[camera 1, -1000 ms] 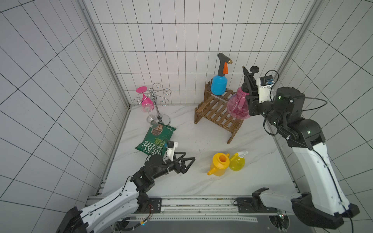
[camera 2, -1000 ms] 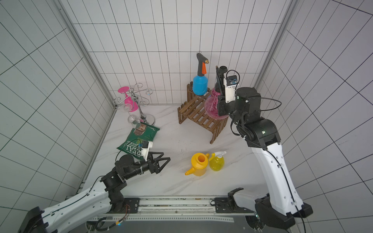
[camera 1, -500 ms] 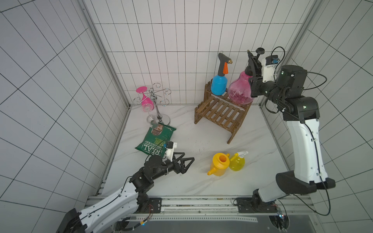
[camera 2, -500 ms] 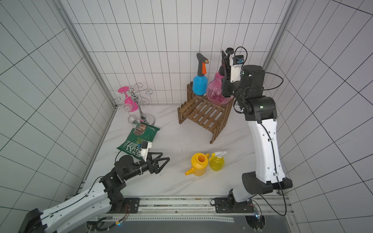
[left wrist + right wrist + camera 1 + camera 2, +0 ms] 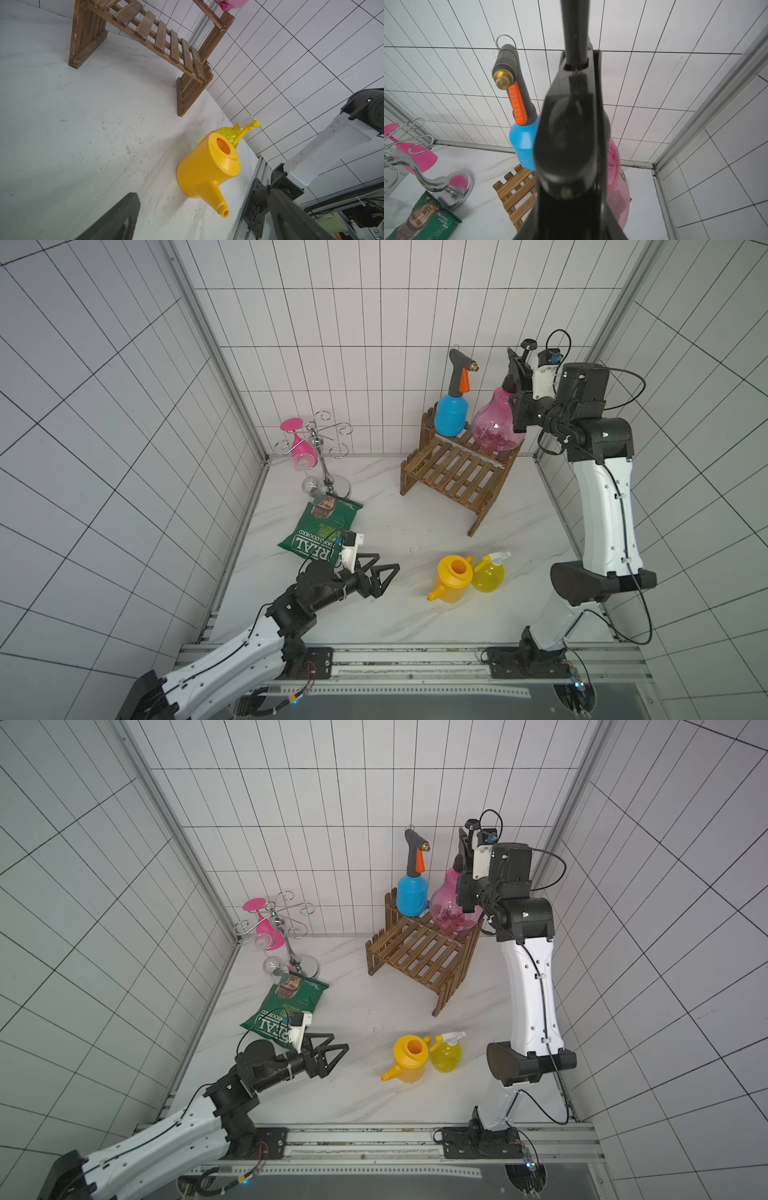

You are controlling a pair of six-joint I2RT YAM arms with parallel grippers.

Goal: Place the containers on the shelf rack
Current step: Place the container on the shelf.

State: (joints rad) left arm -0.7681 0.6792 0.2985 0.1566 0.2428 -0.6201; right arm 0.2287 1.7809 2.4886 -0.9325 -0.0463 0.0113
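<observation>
Two containers at shelf rack, two on table — right end effector pinches pink sprayer, left end effector spread.

Looks like a robot lab test booth: white tiled walls on three sides, marble-look counter, robot arms bolted to an aluminium rail.

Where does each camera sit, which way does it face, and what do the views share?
Top views: high over the front rail, looking down on the shelf rack; left arm and right arm show.
Left wrist: low over the table, facing the yellow watering can; its open fingers show.
Right wrist: raised, looking down the pink sprayer's black pump head; no robot part clearly shows.
Shared: all show rack and pink sprayer.
</observation>
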